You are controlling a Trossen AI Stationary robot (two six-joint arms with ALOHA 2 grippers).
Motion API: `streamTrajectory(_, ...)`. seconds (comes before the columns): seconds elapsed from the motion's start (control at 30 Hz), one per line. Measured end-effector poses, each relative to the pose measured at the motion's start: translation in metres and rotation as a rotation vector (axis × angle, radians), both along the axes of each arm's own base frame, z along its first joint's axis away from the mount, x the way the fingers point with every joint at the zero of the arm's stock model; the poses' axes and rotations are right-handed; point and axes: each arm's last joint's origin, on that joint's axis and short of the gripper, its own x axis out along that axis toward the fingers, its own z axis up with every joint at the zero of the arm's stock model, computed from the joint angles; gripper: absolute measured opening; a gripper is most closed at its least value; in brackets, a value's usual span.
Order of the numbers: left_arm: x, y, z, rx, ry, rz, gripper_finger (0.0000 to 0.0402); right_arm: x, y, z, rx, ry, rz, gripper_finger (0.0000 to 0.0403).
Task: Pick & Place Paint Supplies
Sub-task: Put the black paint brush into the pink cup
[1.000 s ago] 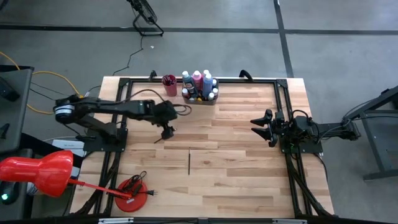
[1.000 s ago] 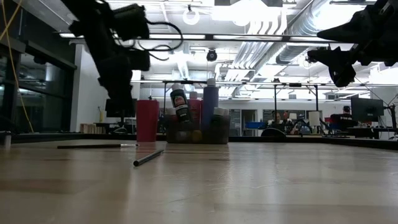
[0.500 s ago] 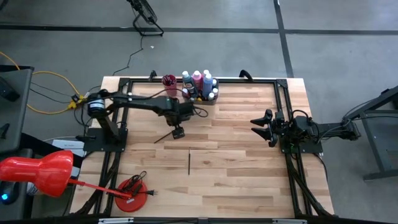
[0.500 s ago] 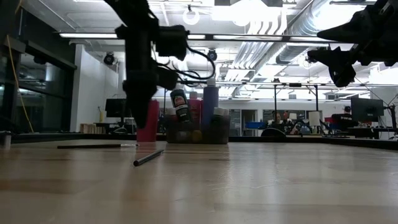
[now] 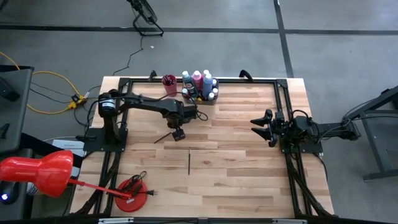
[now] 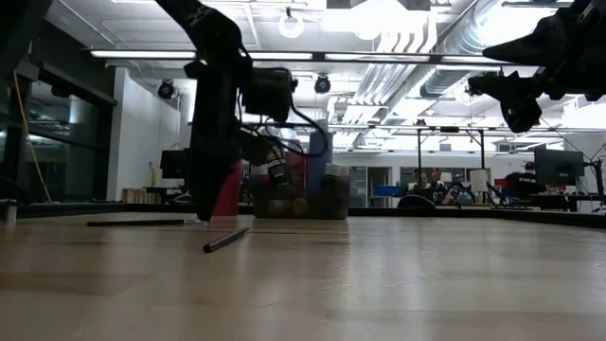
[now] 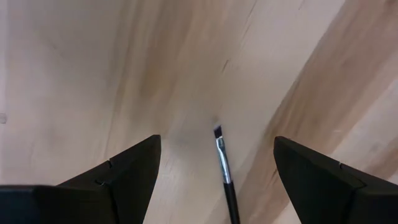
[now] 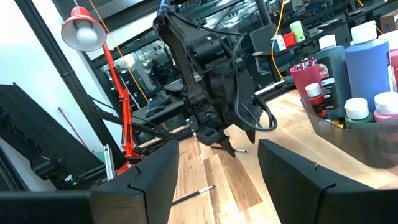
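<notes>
A thin dark paintbrush (image 5: pixel 163 137) lies slanted on the wooden table, and its bristle end (image 7: pixel 217 131) shows in the left wrist view. My left gripper (image 5: pixel 179 132) points down just above that end, open, with a finger on either side of the brush (image 7: pixel 225 177) and apart from it. A second paintbrush (image 5: pixel 189 160) lies nearer the table's front. Several paint bottles (image 5: pixel 199 81) stand in a grey tray (image 5: pixel 200 98) at the far edge, next to a pink cup (image 5: pixel 169 84). My right gripper (image 5: pixel 261 127) waits open at the right side, raised.
A black frame (image 5: pixel 280 99) runs around the work area. A red lamp (image 5: pixel 37 174) and its round base (image 5: pixel 132 194) stand at the near left corner. Bare wood (image 5: pixel 236 168) lies between the two arms and toward the front.
My left gripper has gone toward the table's right edge and down, tipping until it points straight down over the bristle end of the slanted paintbrush. Its fingers have stayed open. Neither paintbrush has moved.
</notes>
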Motion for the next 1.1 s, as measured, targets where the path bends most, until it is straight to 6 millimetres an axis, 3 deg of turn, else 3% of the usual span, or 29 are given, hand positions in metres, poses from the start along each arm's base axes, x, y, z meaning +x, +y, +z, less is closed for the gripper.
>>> streamTrajectory(0.33, 0.005, 0.001, -0.017, -0.015, 0.044, 0.002, 0.0288, 0.0, 0.0, 0.0, 0.0, 0.0, 0.0, 0.0213)
streamTrajectory(1.1, 0.004, 0.0, -0.02, -0.024, 0.057, -0.029, 0.0075, 0.0, 0.0, 0.0, 0.0, 0.0, 0.0, 0.0213)
